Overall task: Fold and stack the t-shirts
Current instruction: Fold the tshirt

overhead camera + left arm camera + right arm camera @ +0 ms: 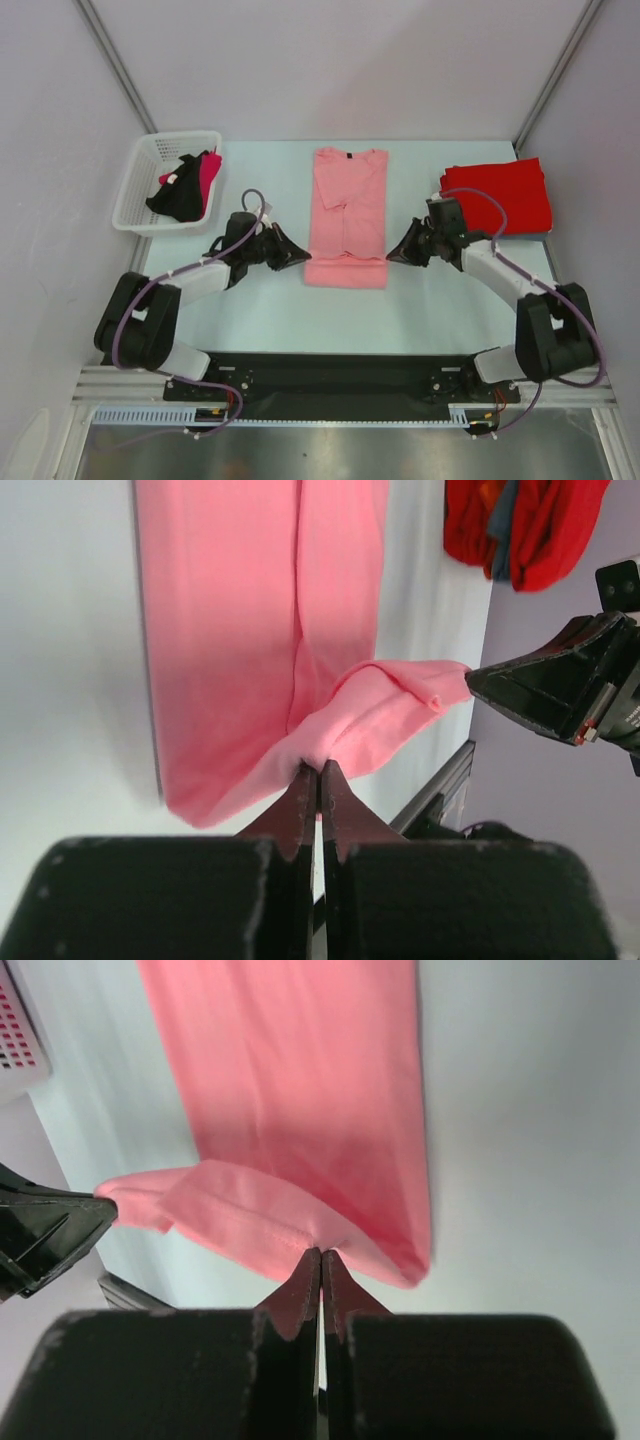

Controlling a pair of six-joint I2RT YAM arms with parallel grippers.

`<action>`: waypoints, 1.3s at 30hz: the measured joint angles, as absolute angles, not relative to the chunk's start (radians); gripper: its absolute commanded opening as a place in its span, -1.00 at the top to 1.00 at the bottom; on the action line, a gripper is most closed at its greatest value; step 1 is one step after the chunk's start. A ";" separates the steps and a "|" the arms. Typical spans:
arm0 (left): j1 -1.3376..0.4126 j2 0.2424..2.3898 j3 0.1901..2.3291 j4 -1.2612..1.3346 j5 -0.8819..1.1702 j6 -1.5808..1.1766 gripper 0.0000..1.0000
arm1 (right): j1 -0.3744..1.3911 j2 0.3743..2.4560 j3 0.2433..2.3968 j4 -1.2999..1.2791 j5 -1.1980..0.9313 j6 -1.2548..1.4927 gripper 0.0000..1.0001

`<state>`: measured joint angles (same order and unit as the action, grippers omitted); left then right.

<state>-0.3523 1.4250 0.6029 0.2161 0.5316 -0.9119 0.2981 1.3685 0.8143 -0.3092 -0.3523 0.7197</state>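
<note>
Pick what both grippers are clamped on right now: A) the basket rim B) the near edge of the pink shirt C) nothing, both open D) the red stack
B: the left gripper and right gripper are each shut on the pink shirt at its near edge, lifting the corners. The red stack and basket sit apart from both.

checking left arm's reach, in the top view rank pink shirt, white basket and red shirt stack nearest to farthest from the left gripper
1. pink shirt, centre, its near hem pinched in the left gripper
2. white basket, far left corner
3. red shirt stack, far right
</note>
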 measured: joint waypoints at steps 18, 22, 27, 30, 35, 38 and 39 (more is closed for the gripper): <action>-0.294 1.832 0.968 0.288 0.517 -0.976 0.99 | 0.202 1.852 1.230 -0.279 -0.375 0.674 1.00; -0.292 1.893 1.000 0.294 0.518 -0.976 0.99 | 0.190 1.894 1.275 -0.284 -0.376 0.674 1.00; -0.289 1.961 1.065 0.282 0.516 -0.977 0.98 | 0.184 1.940 1.335 -0.290 -0.375 0.671 0.91; -0.284 1.986 1.104 0.278 0.509 -0.970 0.06 | 0.182 1.970 1.381 -0.294 -0.370 0.672 -0.40; -0.273 2.006 1.179 0.215 0.481 -0.932 -0.68 | 0.179 1.958 1.352 -0.255 -0.336 0.661 -0.63; -0.273 1.957 1.135 0.180 0.438 -0.892 -0.71 | 0.181 1.882 1.238 -0.235 -0.311 0.651 -0.45; -0.272 1.932 1.108 0.168 0.427 -0.880 -0.70 | 0.183 1.851 1.197 -0.231 -0.305 0.648 -0.40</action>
